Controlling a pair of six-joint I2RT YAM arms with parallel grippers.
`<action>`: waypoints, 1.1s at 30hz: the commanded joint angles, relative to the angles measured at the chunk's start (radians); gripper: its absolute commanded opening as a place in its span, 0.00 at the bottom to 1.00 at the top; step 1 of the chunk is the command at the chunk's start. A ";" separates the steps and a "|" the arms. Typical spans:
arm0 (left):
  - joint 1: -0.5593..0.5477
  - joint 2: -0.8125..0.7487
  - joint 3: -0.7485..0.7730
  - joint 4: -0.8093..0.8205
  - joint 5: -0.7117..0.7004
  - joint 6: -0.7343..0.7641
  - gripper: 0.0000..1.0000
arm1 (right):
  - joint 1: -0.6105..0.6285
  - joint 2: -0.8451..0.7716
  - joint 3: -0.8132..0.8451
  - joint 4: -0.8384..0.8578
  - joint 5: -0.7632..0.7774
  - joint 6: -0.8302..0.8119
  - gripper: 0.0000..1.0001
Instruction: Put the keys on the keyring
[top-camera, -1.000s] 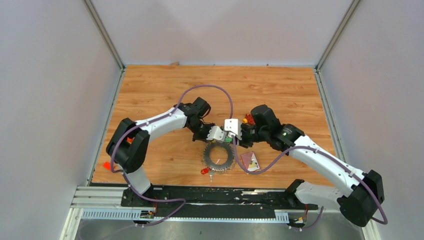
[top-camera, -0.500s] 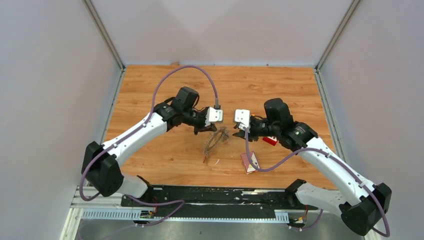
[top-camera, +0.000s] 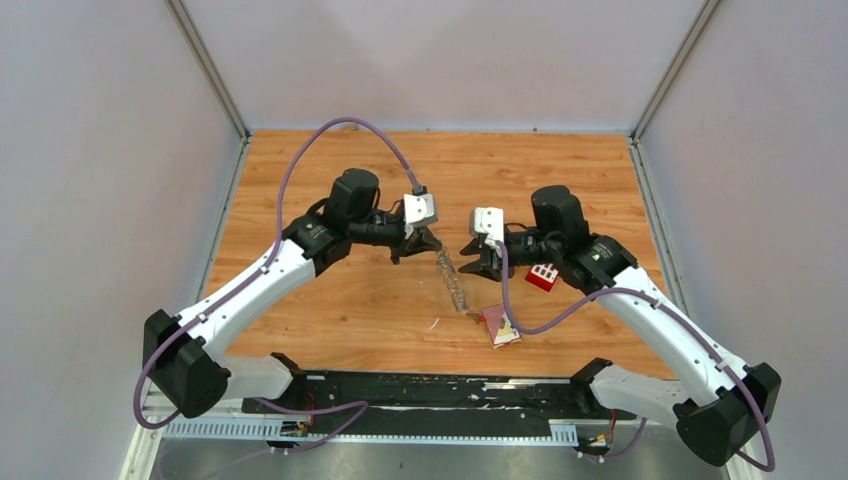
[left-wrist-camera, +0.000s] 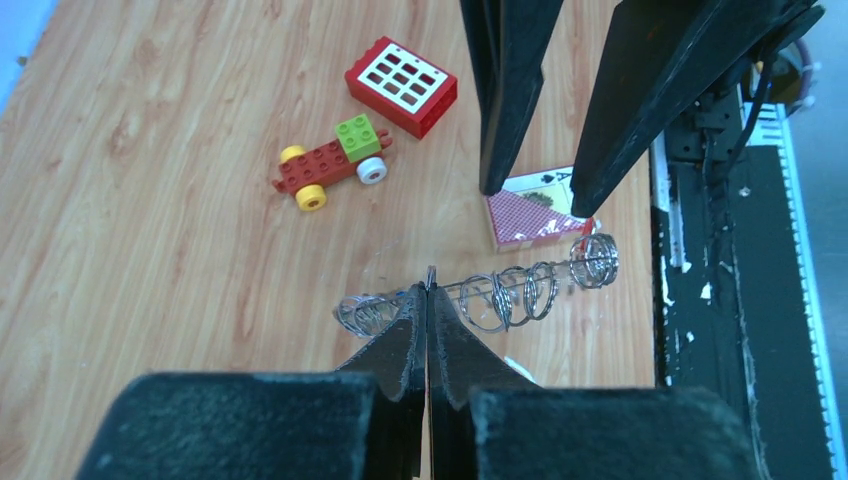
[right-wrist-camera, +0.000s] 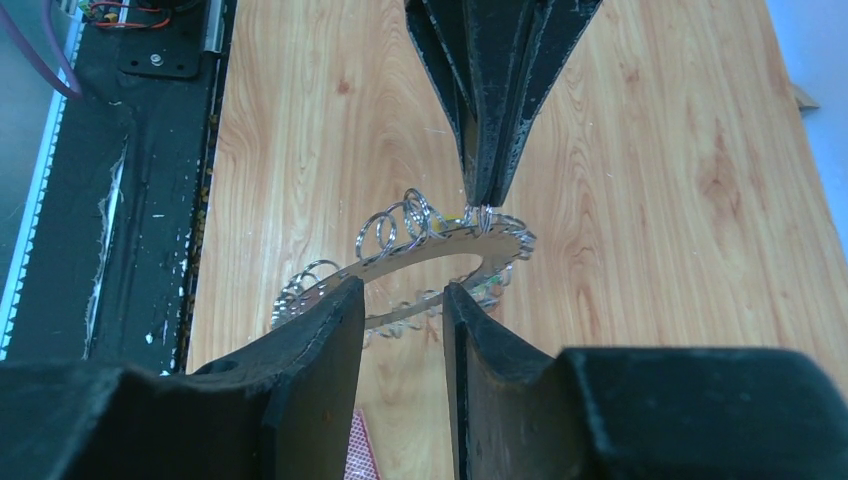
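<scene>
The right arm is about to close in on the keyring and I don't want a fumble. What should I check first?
1. Left gripper shut on the keyring: ok, it pinches the rim.
2. Right gripper open: ok, its fingers stand apart.
3. Something in it to thread on: not ok, it holds nothing.
4. Keyring's lower end off the table: cannot tell.
5. Card pack out of the way: cannot tell, it lies close by the keyring's lower end.
</scene>
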 joint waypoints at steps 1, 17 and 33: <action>-0.018 -0.050 -0.025 0.121 0.032 -0.111 0.00 | -0.005 0.012 0.041 0.051 -0.063 0.032 0.35; -0.058 -0.076 -0.093 0.202 0.064 -0.147 0.00 | -0.004 0.080 0.035 0.111 -0.078 0.067 0.32; -0.062 -0.095 -0.108 0.230 0.045 -0.177 0.00 | -0.004 0.104 0.007 0.105 -0.103 0.038 0.08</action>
